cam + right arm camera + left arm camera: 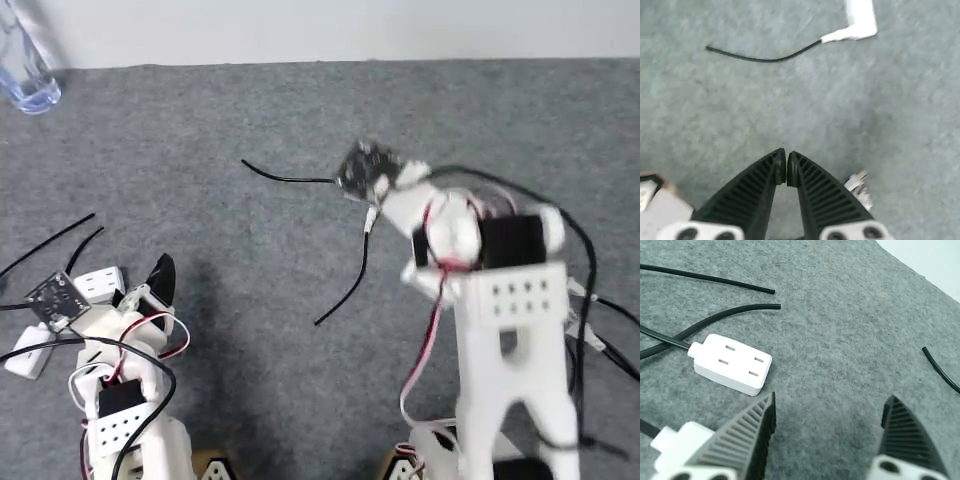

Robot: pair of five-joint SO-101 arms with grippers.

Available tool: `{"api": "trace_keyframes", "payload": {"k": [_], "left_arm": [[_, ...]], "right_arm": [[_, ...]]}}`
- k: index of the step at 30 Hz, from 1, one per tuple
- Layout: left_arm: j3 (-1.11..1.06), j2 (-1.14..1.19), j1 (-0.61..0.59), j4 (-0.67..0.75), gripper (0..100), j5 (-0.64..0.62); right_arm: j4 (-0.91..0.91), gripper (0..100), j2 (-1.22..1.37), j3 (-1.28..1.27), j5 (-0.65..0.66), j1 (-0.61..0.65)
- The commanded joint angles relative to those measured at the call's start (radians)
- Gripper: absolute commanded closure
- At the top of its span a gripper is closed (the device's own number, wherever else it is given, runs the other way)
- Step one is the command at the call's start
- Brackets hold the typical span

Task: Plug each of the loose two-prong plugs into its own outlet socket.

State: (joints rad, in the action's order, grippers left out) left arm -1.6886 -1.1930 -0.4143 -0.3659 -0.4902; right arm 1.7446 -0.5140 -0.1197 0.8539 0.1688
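Since the white two-socket outlet block lies empty near our wide-open L gripper, we reckon nothing's plugged there yet; R gripper pinched closed on nothing, white black-corded plug already in another block nearby.

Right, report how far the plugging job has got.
Done: one plug, in the mid-table outlet block; the white two-socket outlet block has empty slots. In hand: nothing; the left arm's fingers are open near it, the right arm's fingers shut on nothing. Left: the other plugs.

We note grey felt covering the table. A plain white surface borders its far edge.
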Motion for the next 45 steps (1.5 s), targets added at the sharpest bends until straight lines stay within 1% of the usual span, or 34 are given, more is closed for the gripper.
{"api": "trace_keyframes", "payload": {"k": [1, 4, 8, 10, 13, 15, 18, 21, 23, 24, 26, 28, 30, 34, 38, 42, 45], "left_arm": [[0.008, 0.000, 0.006, 0.000, 67, 0.005], [0.008, 0.000, 0.005, -0.002, 67, 0.005], [0.010, -0.002, -0.005, -0.002, 68, 0.008], [0.024, -0.002, -0.032, -0.002, 68, 0.008], [0.068, 0.003, -0.129, -0.003, 68, 0.009], [0.081, 0.003, -0.137, -0.025, 68, 0.051], [0.148, 0.000, -0.123, -0.180, 68, 0.169], [0.239, 0.000, -0.123, -0.448, 68, 0.253], [0.265, 0.000, -0.121, -0.572, 68, 0.321], [0.265, -0.002, -0.115, -0.603, 68, 0.364], [0.249, -0.002, -0.117, -0.589, 68, 0.442], [0.226, -0.002, -0.118, -0.551, 68, 0.471], [0.219, -0.002, -0.121, -0.542, 68, 0.471], [0.214, -0.002, -0.121, -0.542, 68, 0.477], [0.211, -0.002, -0.121, -0.542, 68, 0.479], [0.206, -0.002, -0.121, -0.539, 68, 0.479], [0.206, -0.002, -0.121, -0.537, 68, 0.479]], "right_arm": [[-0.061, 99.0, -0.171, -0.221, -0.018, -0.015], [-0.179, 99.0, -0.297, -0.459, -0.081, -0.015], [-0.397, 99.0, -0.458, -0.758, -0.175, -0.015], [-0.495, 99.0, -0.526, -0.881, -0.203, -0.015], [-0.584, 99.0, -0.599, -1.003, -0.222, -0.015], [-0.596, 99.0, -0.624, -1.034, -0.224, -0.015], [-0.599, 99.0, -0.628, -1.046, -0.242, -0.015], [-0.611, 98.8, -0.628, -1.065, -0.281, -0.012], [-0.650, 98.7, -0.628, -1.099, -0.287, -0.008], [-0.671, 98.7, -0.628, -1.115, -0.287, -0.008], [-0.702, 98.7, -0.628, -1.126, -0.281, -0.008], [-0.727, 98.6, -0.625, -1.109, -0.265, -0.008], [-0.730, 98.6, -0.601, -1.080, -0.207, -0.005], [-0.737, 98.6, -0.412, -0.953, -0.124, 0.031], [-0.731, 97.3, -0.087, -0.652, -0.137, 0.021], [-0.661, 88.7, 0.260, -0.293, -0.153, -0.001], [-0.595, 86.1, 0.473, -0.035, -0.152, -0.021]]}}
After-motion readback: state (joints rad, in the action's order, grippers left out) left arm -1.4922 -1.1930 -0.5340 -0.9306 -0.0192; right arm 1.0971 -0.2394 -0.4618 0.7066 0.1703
